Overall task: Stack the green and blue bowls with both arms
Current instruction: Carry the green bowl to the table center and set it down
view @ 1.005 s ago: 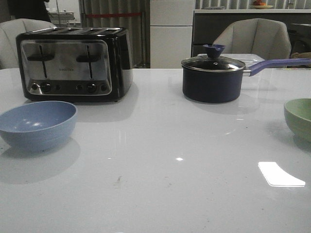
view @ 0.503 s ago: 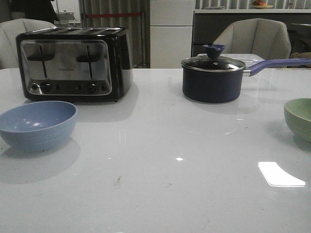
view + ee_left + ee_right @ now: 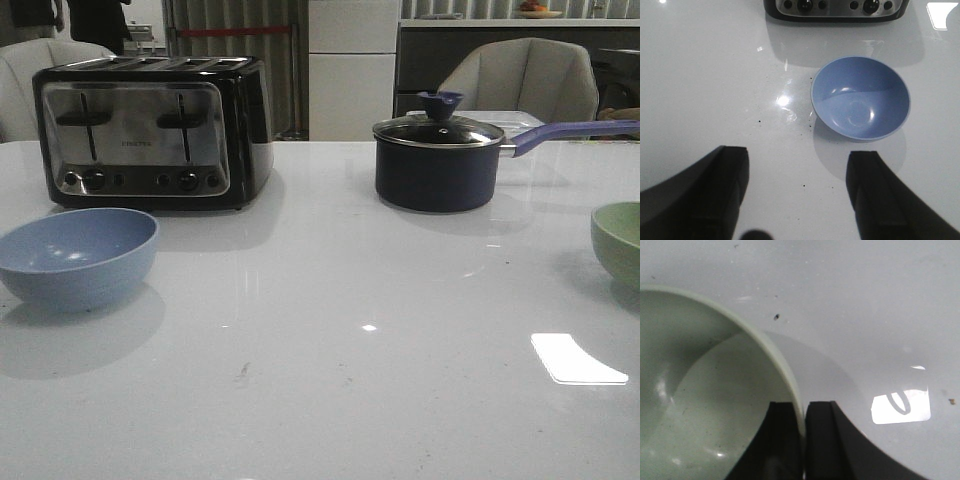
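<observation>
The blue bowl (image 3: 78,256) sits upright and empty on the white table at the front left, in front of the toaster. In the left wrist view the blue bowl (image 3: 861,97) lies ahead of my open, empty left gripper (image 3: 798,156), apart from both fingers. The green bowl (image 3: 620,242) is at the table's right edge, partly cut off by the frame. My right gripper (image 3: 805,411) is shut on the green bowl's rim (image 3: 785,370), one finger inside the bowl and one outside. Neither gripper shows in the front view.
A black four-slot toaster (image 3: 155,130) stands at the back left; its knobs (image 3: 835,6) show just beyond the blue bowl. A dark saucepan (image 3: 438,160) with a glass lid and purple handle stands at the back right. Chairs stand behind the table.
The green bowl has shifted a little to the right and slightly up at the frame's edge. The blue bowl, toaster and saucepan have not moved.
</observation>
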You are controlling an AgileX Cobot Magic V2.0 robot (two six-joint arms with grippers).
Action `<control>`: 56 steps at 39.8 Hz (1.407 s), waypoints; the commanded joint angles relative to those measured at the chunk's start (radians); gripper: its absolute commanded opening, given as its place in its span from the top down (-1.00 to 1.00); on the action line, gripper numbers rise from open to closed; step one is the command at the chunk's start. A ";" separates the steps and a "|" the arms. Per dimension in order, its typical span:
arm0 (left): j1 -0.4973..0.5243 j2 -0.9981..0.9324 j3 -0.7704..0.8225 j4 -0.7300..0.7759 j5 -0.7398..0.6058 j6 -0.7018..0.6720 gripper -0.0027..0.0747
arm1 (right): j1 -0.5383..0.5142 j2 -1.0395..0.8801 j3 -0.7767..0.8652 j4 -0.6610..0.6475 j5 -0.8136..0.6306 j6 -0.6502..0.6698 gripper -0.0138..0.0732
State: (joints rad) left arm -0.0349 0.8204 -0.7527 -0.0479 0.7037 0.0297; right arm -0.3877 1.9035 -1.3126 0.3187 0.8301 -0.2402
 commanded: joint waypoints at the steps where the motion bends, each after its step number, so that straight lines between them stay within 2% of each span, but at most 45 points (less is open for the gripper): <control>1: -0.001 -0.002 -0.031 -0.005 -0.059 0.000 -0.29 | 0.010 -0.095 -0.031 0.063 -0.008 -0.056 0.53; 9: -0.001 -0.002 -0.031 -0.005 -0.061 0.000 -0.29 | 0.138 -0.172 -0.083 0.063 0.039 -0.111 0.53; 16: -0.001 -0.002 -0.031 -0.005 -0.061 0.000 -0.29 | 0.354 -0.178 -0.183 0.006 0.144 -0.111 0.53; 25: -0.001 -0.002 -0.031 -0.005 -0.061 0.000 -0.29 | 0.615 -0.165 -0.197 -0.065 0.129 -0.099 0.53; 29: -0.001 -0.002 -0.031 -0.005 -0.061 0.000 -0.29 | 0.695 -0.145 -0.197 -0.071 0.128 -0.093 0.53; 36: -0.001 -0.002 -0.031 -0.007 -0.061 0.000 -0.29 | 0.764 -0.091 -0.197 -0.071 0.110 -0.055 0.53; 52: -0.001 -0.002 -0.031 -0.007 -0.061 0.000 -0.29 | 0.771 0.019 -0.197 -0.055 0.051 -0.023 0.53; 56: -0.001 -0.002 -0.031 -0.007 -0.061 0.000 -0.29 | 0.771 0.027 -0.197 -0.054 0.041 -0.023 0.47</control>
State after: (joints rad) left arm -0.0349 0.8204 -0.7527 -0.0479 0.7037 0.0297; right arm 0.3824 1.9812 -1.4766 0.2459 0.9006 -0.2646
